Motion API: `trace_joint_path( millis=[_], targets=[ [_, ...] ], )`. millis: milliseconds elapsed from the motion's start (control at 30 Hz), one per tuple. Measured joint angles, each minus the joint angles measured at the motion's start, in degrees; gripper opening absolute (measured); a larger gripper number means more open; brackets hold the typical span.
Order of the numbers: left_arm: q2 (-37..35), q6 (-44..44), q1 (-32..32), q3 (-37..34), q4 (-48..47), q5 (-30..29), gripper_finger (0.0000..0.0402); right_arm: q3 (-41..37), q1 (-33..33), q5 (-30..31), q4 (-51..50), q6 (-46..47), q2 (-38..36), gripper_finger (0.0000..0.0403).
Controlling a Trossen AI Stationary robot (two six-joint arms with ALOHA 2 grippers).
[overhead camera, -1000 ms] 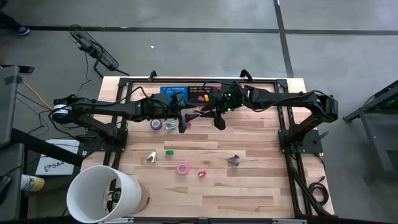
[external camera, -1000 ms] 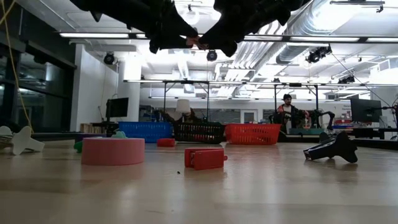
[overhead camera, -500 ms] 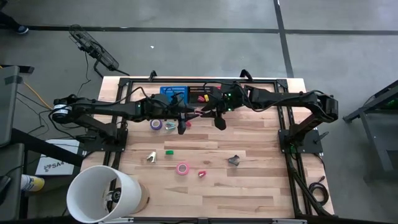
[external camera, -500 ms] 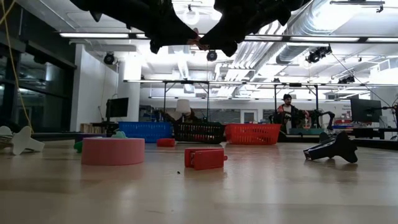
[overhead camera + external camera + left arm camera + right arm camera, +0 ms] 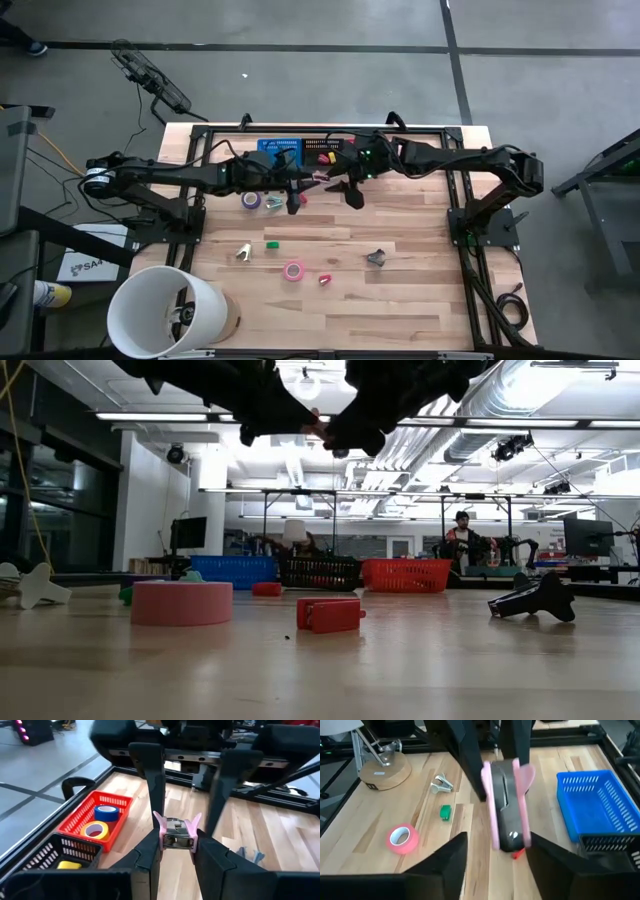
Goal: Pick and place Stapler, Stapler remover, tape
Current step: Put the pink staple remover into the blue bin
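Note:
A pink stapler remover [image 5: 176, 834] hangs high over the table's far middle, between my two grippers. My left gripper [image 5: 176, 841] is shut on it. My right gripper [image 5: 497, 839] faces it from the right, open, with a finger on either side and not touching. On the table lie a pink tape roll [image 5: 293, 269], a purple tape roll [image 5: 251, 200], a small red stapler [image 5: 325, 279], a black stapler remover [image 5: 376, 258] and a pale one [image 5: 243, 252]. Blue tape [image 5: 106, 812] and yellow tape [image 5: 95, 830] sit in a red basket [image 5: 75, 822]. My left gripper pinches the pink stapler remover by its two pink outer grips [image 5: 159, 831] between its two fingers. The fingers come level from the table's left. The remover is lifted clear, well above the table.
A blue basket [image 5: 282, 149] and a black basket [image 5: 322, 150] stand along the far edge. A big white cylinder [image 5: 165, 310] stands at the near left corner. A small green piece [image 5: 271, 243] lies beside the pale remover. A person [image 5: 462, 540] shows far behind the table.
My right gripper has opened and let go of the pink stapler remover. The remover stays where it was, high over the table, in my left gripper.

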Motion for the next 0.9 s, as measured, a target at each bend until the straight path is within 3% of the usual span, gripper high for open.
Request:
trace_joint_path(
  millis=[233, 400, 600, 767, 900],
  targets=[
    [0.00, -0.63, 0.04, 0.00, -0.45, -10.43, 0.0084, -0.02, -2.15, 1.68, -5.84, 1.57, -1.43, 0.0227],
    [0.00, -5.10, 0.04, 0.00, -6.34, -21.72, 0.0084, -0.02, -4.87, 9.79, -12.24, 1.56, -4.38, 0.0224],
    [0.02, -17.22, 0.70, 0.00, -17.06, -35.10, 0.0084, 0.00, -9.07, 18.54, -16.93, 3.13, -8.27, 0.0217],
    [0.68, -29.53, 4.95, 0.00, -22.43, -36.22, 0.0084, 0.00, -11.97, 23.74, -18.39, 4.92, -10.58, 0.0211],
    [2.81, -33.86, 8.96, 0.00, -22.93, -34.09, 0.0084, 0.00, -13.69, 23.86, -19.06, 5.19, -11.23, 0.0212]
  ],
)
